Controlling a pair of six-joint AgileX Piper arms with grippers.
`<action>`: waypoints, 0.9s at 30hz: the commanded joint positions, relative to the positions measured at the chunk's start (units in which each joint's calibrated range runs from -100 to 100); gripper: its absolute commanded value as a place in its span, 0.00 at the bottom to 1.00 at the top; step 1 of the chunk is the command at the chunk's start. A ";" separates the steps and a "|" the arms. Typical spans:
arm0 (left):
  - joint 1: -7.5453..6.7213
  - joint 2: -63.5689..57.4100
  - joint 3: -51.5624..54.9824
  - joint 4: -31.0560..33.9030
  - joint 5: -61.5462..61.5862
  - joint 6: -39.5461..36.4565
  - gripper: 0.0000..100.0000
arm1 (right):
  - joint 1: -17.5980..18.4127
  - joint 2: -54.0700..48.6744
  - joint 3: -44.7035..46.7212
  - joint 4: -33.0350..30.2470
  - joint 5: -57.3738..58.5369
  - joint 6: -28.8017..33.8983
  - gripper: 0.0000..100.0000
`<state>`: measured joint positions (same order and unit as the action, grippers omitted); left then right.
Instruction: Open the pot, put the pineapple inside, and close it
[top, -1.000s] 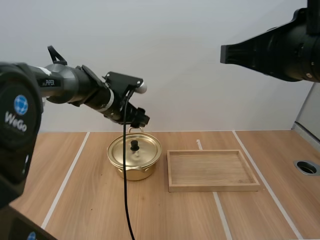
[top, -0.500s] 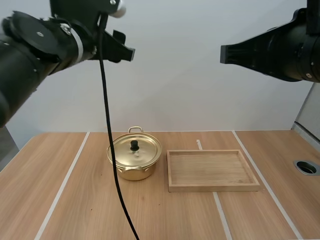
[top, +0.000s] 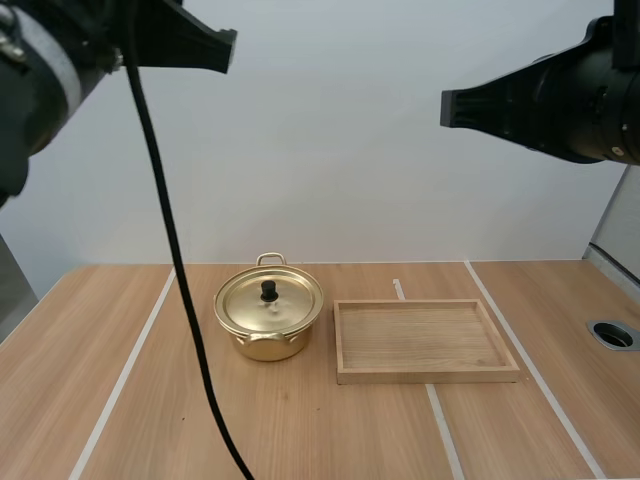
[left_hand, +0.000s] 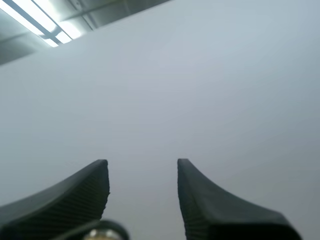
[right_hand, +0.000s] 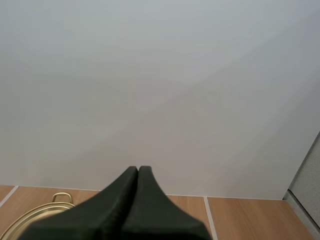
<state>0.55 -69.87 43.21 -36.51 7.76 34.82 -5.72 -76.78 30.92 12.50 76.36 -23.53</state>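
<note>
Tabletop (top: 300, 430) carries lidded pot (top: 268, 346) just beside tray (top: 428, 376).

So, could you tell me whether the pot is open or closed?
Closed: the lid sits flat on the pot, its black knob upright in the middle.

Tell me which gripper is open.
The left gripper: its fingers stand apart with nothing between them. The right gripper is shut, pressed together as one wedge.
</note>
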 joint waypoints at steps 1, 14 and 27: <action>-0.10 -4.94 5.39 0.74 -19.48 -1.48 0.50 | -0.22 -0.55 0.10 -0.35 -0.50 0.07 0.00; -0.10 -8.79 37.56 31.52 -24.38 -43.39 0.00 | -0.22 -0.55 0.10 -0.21 -0.50 0.07 0.00; -0.10 -14.84 54.95 32.58 -3.58 -45.65 0.00 | -0.22 -0.55 0.10 -0.21 -0.50 0.07 0.00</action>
<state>0.55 -82.37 96.44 -4.11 3.83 -10.15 -5.72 -76.78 30.92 12.50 76.36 -23.53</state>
